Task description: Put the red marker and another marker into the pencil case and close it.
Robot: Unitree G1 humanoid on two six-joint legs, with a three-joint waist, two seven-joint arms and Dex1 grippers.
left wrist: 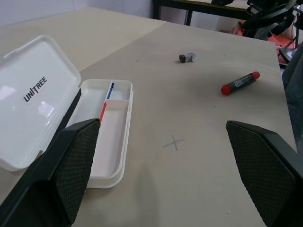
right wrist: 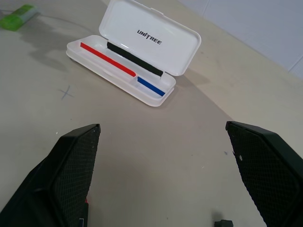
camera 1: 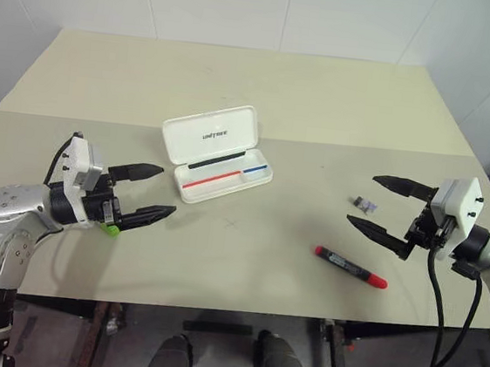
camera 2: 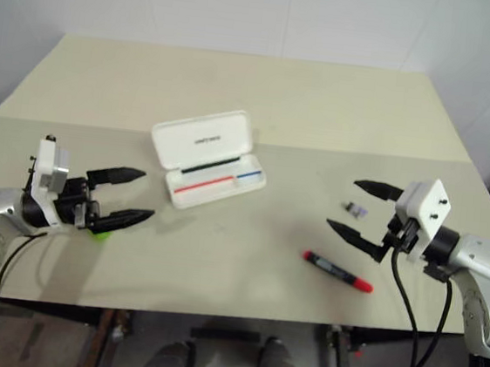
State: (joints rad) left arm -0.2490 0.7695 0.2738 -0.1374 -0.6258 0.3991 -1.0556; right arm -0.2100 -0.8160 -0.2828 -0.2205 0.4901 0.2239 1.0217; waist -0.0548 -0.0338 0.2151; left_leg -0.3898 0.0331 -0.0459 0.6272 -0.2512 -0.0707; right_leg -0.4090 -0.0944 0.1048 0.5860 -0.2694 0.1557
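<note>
The white hard-plastic hinged pencil case lies open near the middle of the pale table, lid raised at the far side, its tray holding no marker. The slim black-barrelled red marker lies on the table near the front edge, just in front of the right gripper. The short lime-green marker lies under the left gripper, largely hidden from the head camera.

The likely risk: both round markers could roll away if a finger nudges one before closing, and the light case could slide or snap shut if bumped. A small dark object beside the right gripper could be caught by mistake.

Both arms hover level above the table, angled inward toward the case, each with its 2 black fingers spread wide and holding nothing
</note>
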